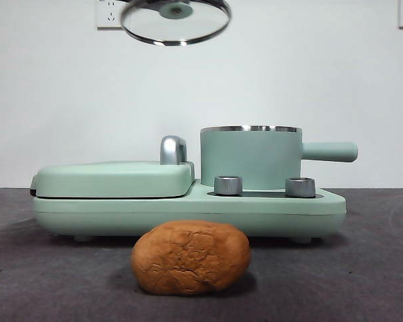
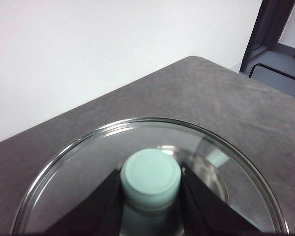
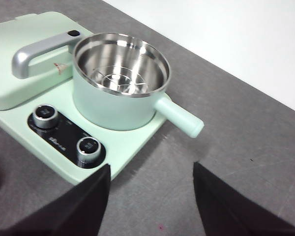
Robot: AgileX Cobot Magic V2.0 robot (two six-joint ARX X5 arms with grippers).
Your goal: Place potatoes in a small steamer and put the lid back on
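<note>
Left gripper (image 2: 151, 196) clamps its two black jaws on the small mint-green knob of the round clear glass lid (image 2: 78, 162) with a steel rim; in the left wrist view the lid hangs above a dark grey matte table (image 2: 226, 98) that ends at a white wall, and a dark doorway (image 2: 273, 24) shows at the room's corner. The lid's near edge is cut off by the frame.

Front view: the same lid (image 1: 175, 21) hangs tilted at the top edge, well above the table, and the gripper holding it is out of frame. Below, the orange-brown oval potato (image 1: 191, 257) with cracked skin lies on the grey table (image 1: 40, 282), just in front of the mint-green cooker base (image 1: 188, 213). On that base stands the mint-green cylindrical steamer pot (image 1: 250, 157) with its straight side handle, beside the flat griddle cover (image 1: 114, 178). White wall sockets (image 1: 109, 13) are cut off at the top corners.

Right wrist view: the right gripper (image 3: 151, 196) hovers above the table with its jaws part open and nothing between them, near the steamer pot (image 3: 119, 105), whose steel inside is bare. The potato's edge just shows, dark, at the left edge of this view.
</note>
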